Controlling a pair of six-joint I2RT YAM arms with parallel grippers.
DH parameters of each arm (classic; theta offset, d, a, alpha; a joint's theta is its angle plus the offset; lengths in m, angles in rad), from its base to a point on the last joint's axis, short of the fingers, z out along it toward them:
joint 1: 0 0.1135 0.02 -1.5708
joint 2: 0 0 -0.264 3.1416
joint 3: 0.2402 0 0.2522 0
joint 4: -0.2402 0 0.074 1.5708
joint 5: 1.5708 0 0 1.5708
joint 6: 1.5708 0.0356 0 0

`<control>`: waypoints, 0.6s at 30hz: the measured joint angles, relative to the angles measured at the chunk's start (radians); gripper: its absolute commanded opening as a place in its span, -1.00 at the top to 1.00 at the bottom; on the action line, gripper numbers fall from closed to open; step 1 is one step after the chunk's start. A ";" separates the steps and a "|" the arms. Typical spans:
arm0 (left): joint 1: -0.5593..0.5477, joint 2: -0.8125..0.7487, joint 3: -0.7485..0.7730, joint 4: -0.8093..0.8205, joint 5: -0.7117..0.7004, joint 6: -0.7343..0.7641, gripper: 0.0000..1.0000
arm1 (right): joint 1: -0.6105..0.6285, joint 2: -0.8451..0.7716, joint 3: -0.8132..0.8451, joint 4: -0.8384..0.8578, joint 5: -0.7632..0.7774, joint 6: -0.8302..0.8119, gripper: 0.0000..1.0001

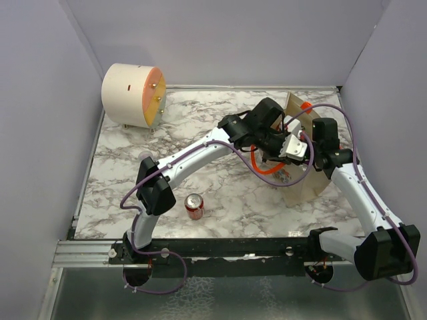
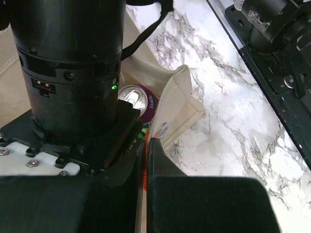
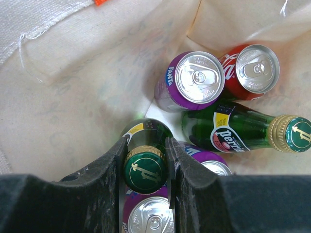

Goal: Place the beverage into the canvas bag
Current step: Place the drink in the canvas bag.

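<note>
The beige canvas bag (image 1: 313,188) stands at the right of the table, its mouth held up. My left gripper (image 2: 145,143) is shut on the bag's orange handle (image 2: 142,171), of which only a thin strip shows between the fingers. Inside the bag, my right gripper (image 3: 146,143) is shut on the neck of an upright green glass bottle (image 3: 145,170), the beverage. Around it lie a second green bottle (image 3: 233,128), a purple can (image 3: 197,80), a red can (image 3: 252,70) and more purple cans (image 3: 150,218). In the top view the left gripper (image 1: 288,148) sits over the bag's opening.
A red soda can (image 1: 194,206) stands alone on the marble table near the front, between the arm bases. A cream drum with an orange face (image 1: 133,95) sits at the back left. Grey walls close the sides and back. A metal rail (image 1: 200,251) runs along the near edge.
</note>
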 measured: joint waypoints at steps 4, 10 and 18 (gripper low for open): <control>0.000 0.001 0.006 0.005 0.000 -0.013 1.00 | -0.005 0.000 0.000 0.000 -0.006 -0.003 0.97; 0.000 0.001 0.014 0.005 0.002 -0.018 1.00 | -0.012 0.001 0.000 -0.003 -0.013 -0.003 0.97; 0.000 0.001 0.014 0.006 0.006 -0.018 1.00 | -0.013 0.000 0.000 -0.007 -0.014 -0.005 0.97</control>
